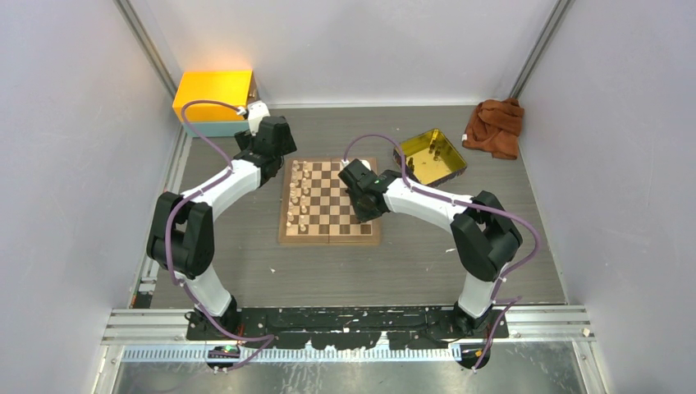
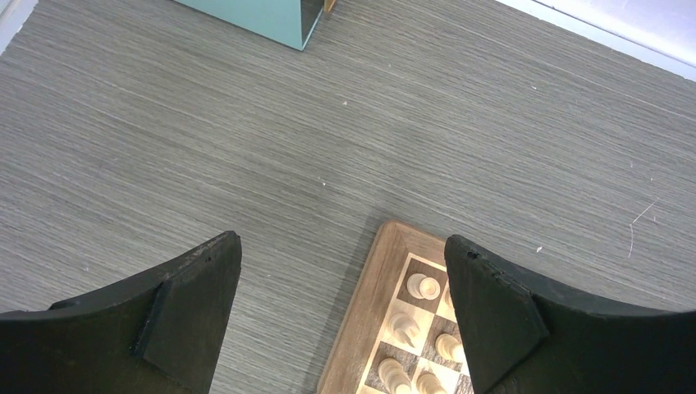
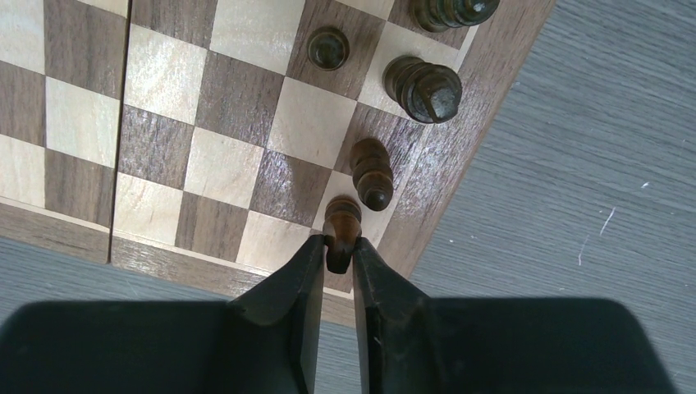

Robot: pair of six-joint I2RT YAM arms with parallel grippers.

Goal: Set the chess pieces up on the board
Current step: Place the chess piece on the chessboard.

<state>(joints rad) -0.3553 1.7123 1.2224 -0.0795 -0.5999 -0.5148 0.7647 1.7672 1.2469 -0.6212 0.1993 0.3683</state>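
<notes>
Soft, even overhead light fills the top view, leaving faint shadows on the grey table (image 1: 246,271), though the top of the yellow box (image 1: 213,84) glows nearly washed out. In the left wrist view the table grain is crisp but the left gripper (image 2: 343,240) is featureless black. In the right wrist view the board (image 3: 205,164) carries a pale sheen, and the dark chess piece (image 3: 342,215) pinched in the right gripper (image 3: 336,245) is sharp.

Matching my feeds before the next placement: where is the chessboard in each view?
Top external: board at the centre of the table.
Left wrist: bottom, right of centre; one corner with pale pieces.
Right wrist: fills the upper left, corner at bottom centre.
Shared landmark: the board's tan border against the grey table.
</notes>
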